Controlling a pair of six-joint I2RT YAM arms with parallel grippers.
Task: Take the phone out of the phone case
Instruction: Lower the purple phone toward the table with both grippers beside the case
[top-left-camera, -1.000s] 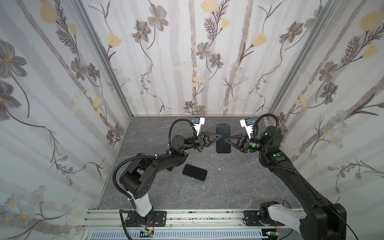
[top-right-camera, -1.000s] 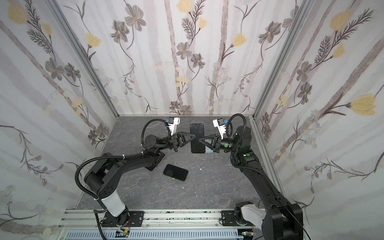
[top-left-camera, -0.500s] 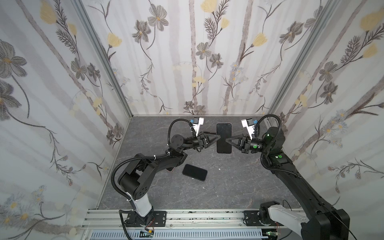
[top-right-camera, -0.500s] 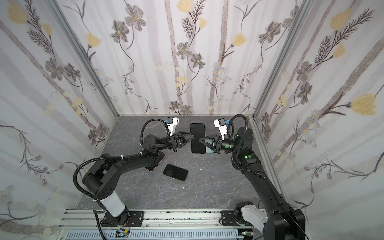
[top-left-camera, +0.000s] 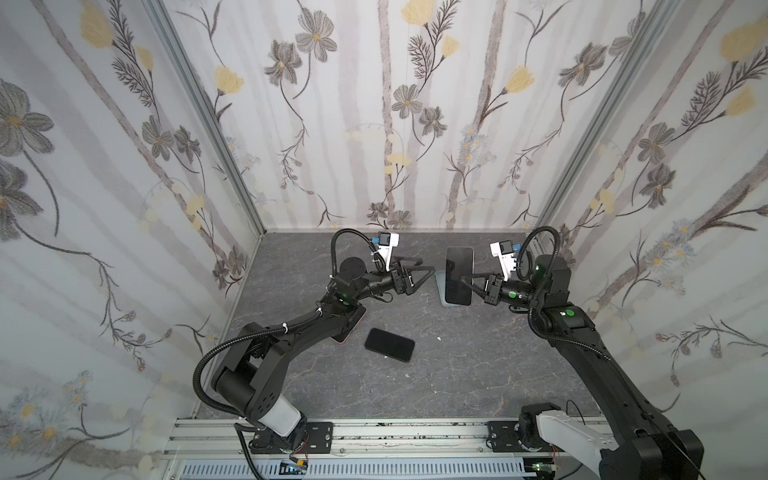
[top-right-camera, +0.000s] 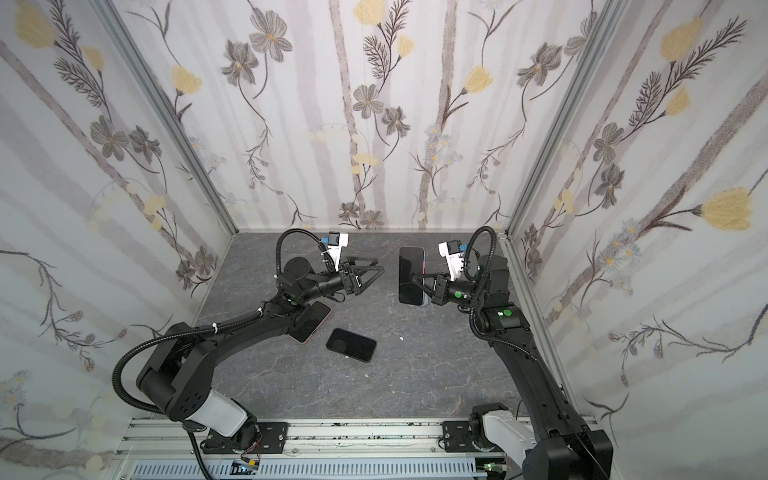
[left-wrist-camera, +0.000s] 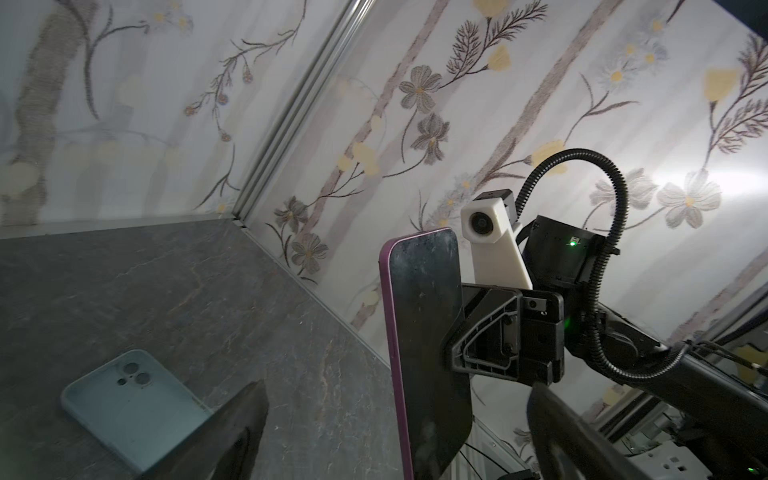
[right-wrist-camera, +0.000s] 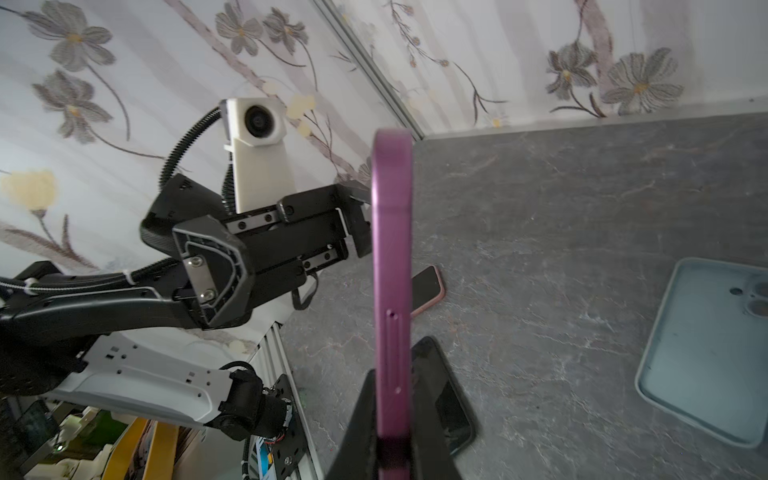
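Phone (top-left-camera: 459, 275) clamped in right claw (top-left-camera: 468, 281); case (right-wrist-camera: 702, 353) lies apparently empty.

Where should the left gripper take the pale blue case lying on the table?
Probably a long side wall of the pale blue case, pinched from straight above by the left gripper, away from the camera cutouts. It lies flat, seemingly open side up, so the raised rim is the only edge to catch.

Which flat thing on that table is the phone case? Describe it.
Start at the grey table and find the right claw holding a purple phone upright. The case lies flat below it, near the back wall: pale blue with camera holes, unlike the black phone and pink-edged phone nearer the front.
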